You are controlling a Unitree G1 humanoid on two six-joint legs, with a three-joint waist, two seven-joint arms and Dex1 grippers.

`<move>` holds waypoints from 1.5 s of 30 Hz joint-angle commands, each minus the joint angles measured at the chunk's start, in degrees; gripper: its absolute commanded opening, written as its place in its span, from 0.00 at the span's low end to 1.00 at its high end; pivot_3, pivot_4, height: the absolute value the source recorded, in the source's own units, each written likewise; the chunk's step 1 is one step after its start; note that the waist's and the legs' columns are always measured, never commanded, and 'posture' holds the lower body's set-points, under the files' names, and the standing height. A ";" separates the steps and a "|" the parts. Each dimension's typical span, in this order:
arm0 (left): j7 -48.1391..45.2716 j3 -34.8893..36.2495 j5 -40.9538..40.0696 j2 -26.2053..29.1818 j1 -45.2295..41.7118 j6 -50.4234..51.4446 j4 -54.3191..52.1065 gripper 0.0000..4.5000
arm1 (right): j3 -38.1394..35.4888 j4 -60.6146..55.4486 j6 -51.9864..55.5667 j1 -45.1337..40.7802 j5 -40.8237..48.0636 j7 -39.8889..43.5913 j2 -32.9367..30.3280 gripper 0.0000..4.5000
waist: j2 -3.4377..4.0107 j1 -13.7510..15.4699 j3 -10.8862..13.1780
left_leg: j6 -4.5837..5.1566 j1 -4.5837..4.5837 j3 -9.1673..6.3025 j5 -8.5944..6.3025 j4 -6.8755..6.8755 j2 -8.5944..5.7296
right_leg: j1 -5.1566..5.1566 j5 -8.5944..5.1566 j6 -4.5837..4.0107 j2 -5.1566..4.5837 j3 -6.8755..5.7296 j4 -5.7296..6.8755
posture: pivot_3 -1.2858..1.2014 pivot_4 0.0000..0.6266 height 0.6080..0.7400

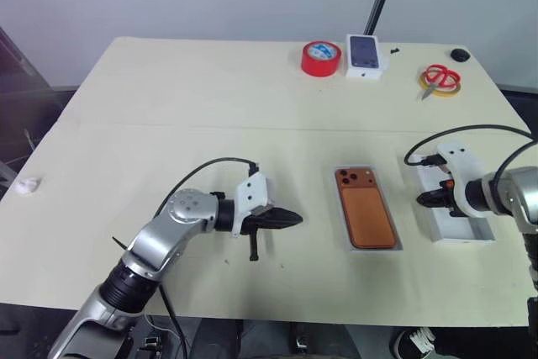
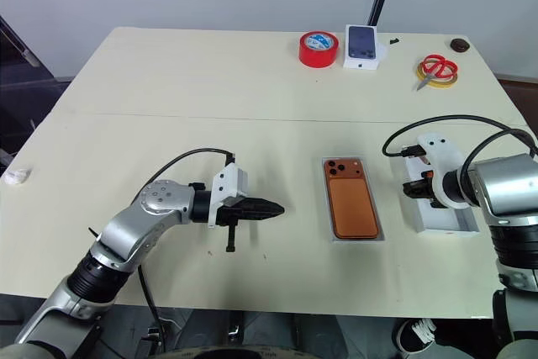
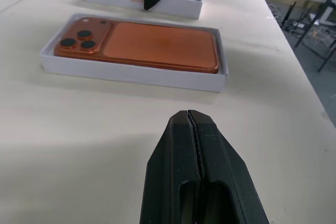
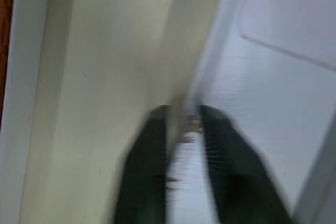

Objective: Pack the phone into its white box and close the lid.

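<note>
Cream rectangular table (image 1: 168,107): wide bare top from the 9 o'clock edge to the middle. Left gripper (image 1: 296,219) pinched fully closed, empty, over bare table, tips aimed toward 3 o'clock. Past a free strip, slim copper-orange phone (image 1: 367,212), camera cluster at 12 o'clock, lying back-up inside shallow white box (image 3: 131,73). Beyond a narrow gap, open white cardboard lid (image 1: 466,233), near the 3 o'clock table edge; right gripper (image 1: 423,199) closing on its 9 o'clock wall. Along the 12 o'clock edge: red tape roll (image 1: 321,58), red-handled scissors (image 1: 440,77).

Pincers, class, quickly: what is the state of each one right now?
Left pincer: shut, holding nothing.
Right pincer: partly open, closing on the wall of the lid.
</note>
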 commanded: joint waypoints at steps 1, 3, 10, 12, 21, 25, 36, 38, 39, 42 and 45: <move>0.48 1.37 -0.05 -0.44 0.63 -1.70 -1.34 0.00 | -3.18 -2.07 1.98 -2.41 3.63 -0.65 0.32 0.01 | 0.00 -0.13 0.00 | 0.00 0.00 0.00 0.00 0.00 0.00 | 0.00 0.00 0.00 0.00 0.00 0.00 | 0.52 0.24 0.94; 1.34 2.62 -0.35 -0.52 1.21 -1.68 -0.89 0.00 | -6.07 -1.68 2.18 -5.26 7.07 -0.96 1.29 0.01 | 0.01 -0.55 0.00 | 0.00 0.00 0.00 0.00 0.00 0.00 | 0.00 0.00 0.00 0.00 0.00 0.00 | 0.52 0.24 0.94; 5.16 10.15 -0.47 -0.28 2.00 -2.49 6.01 0.00 | -11.30 3.49 2.18 -15.96 39.16 -8.98 1.54 0.01 | 0.06 -0.99 0.02 | 0.01 0.03 -0.03 0.00 -0.01 0.08 | -0.04 0.00 0.00 0.09 -0.02 0.11 | 0.52 0.24 0.94; 6.08 12.15 -0.76 -0.79 1.39 -2.80 8.12 0.00 | -10.49 6.89 2.18 -18.41 52.92 -15.55 1.02 0.01 | 0.05 -0.97 0.03 | 0.01 0.01 -0.02 -0.01 -0.02 0.08 | -0.04 0.00 0.00 0.08 -0.02 0.10 | 0.52 0.24 0.94; 6.91 14.85 -0.65 -2.74 -2.70 -4.39 12.86 0.00 | 4.75 9.51 -10.53 -18.25 98.00 -42.52 4.05 0.01 | -0.04 -1.01 0.07 | 0.05 -0.11 0.02 -0.03 0.04 0.09 | -0.06 0.01 0.02 0.01 -0.03 0.04 | 0.52 0.24 0.94; 7.11 13.71 -0.49 -4.67 -3.68 -4.56 12.34 0.00 | 3.31 6.33 -15.28 -11.05 98.00 -50.52 11.17 0.01 | -0.04 -0.92 0.07 | 0.05 -0.12 0.00 -0.03 0.04 0.18 | -0.06 0.01 0.03 0.01 -0.04 0.06 | 0.52 0.24 0.94; 8.05 6.01 2.38 -13.41 -8.09 -4.33 14.42 0.00 | -4.80 -2.57 -23.22 1.02 98.00 -71.34 21.49 0.22 | -0.01 -0.90 0.04 | 0.05 -0.16 0.01 -0.02 0.08 0.17 | -0.09 0.02 0.05 0.00 -0.03 0.07 | 0.52 0.24 0.94; 8.85 5.14 3.59 -15.37 -9.45 -4.69 16.67 0.00 | -5.26 -2.44 -21.86 -0.18 98.00 -69.72 17.13 0.45 | 0.01 -0.81 0.03 | 0.05 -0.14 0.01 -0.02 0.08 0.15 | -0.08 0.02 0.04 0.03 -0.03 0.09 | 0.52 0.24 0.94; 8.83 4.90 3.80 -16.05 -9.98 -4.73 17.39 0.00 | -5.15 -2.42 -20.92 -0.93 98.00 -68.44 14.17 0.55 | 0.01 -0.77 0.03 | 0.05 -0.14 0.01 -0.02 0.08 0.12 | -0.08 0.02 0.04 0.02 -0.03 0.08 | 0.52 0.24 0.94; 7.98 4.42 3.82 -17.70 -11.39 -4.99 18.74 0.00 | -4.12 -2.55 -18.39 -3.36 98.00 -65.35 3.18 0.77 | 0.01 -0.82 0.04 | 0.06 -0.21 0.06 -0.02 0.08 0.06 | -0.14 0.02 0.05 -0.01 0.02 0.02 | 0.52 0.24 0.94; 7.17 3.30 3.96 -19.32 -12.91 -5.04 20.26 0.00 | -3.90 -0.84 -16.46 -5.71 94.18 -61.69 -5.91 0.77 | 0.00 -0.91 0.04 | 0.08 -0.20 0.02 -0.04 0.06 0.06 | -0.14 0.02 0.05 0.08 -0.02 0.01 | 0.52 0.24 0.94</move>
